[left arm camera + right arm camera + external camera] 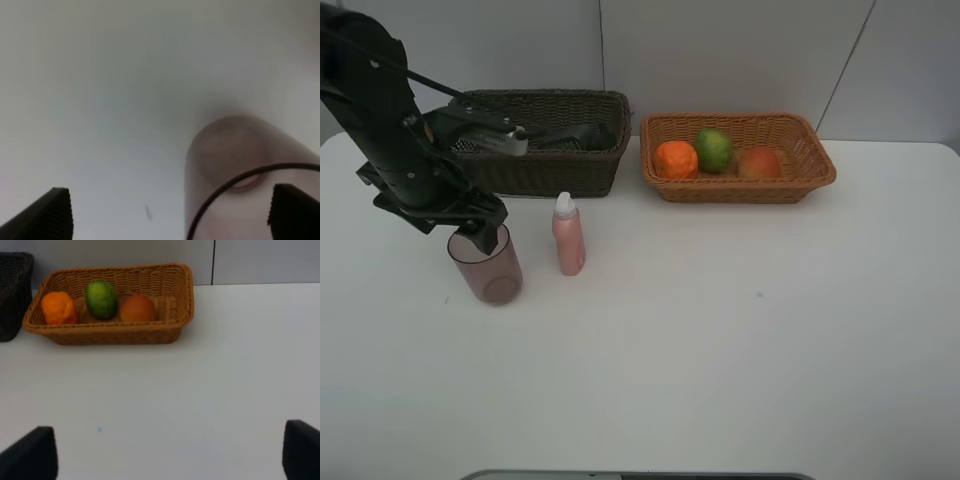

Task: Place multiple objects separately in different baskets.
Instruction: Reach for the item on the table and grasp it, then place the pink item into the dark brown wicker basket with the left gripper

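The left tool (480, 233) is hanging wide open, holding nothing, straddling the rim of the upright translucent mauve plastic cup (486, 268) just beneath it on the white counter (720, 350). The cup is looking light, thin-walled and slippery; pinching its wall gently seems best.

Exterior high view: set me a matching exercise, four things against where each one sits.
Things
1. tangerine
2. mauve cup
3. pink bottle
4. lime

Places
a. on the table, at the tips of the left gripper
b. in the orange-tan basket, at its left end
c. upright on the table, in front of the dark basket
d. in the orange-tan basket, mid-length by its back wall

Pairs: 1-b, 2-a, 3-c, 4-d
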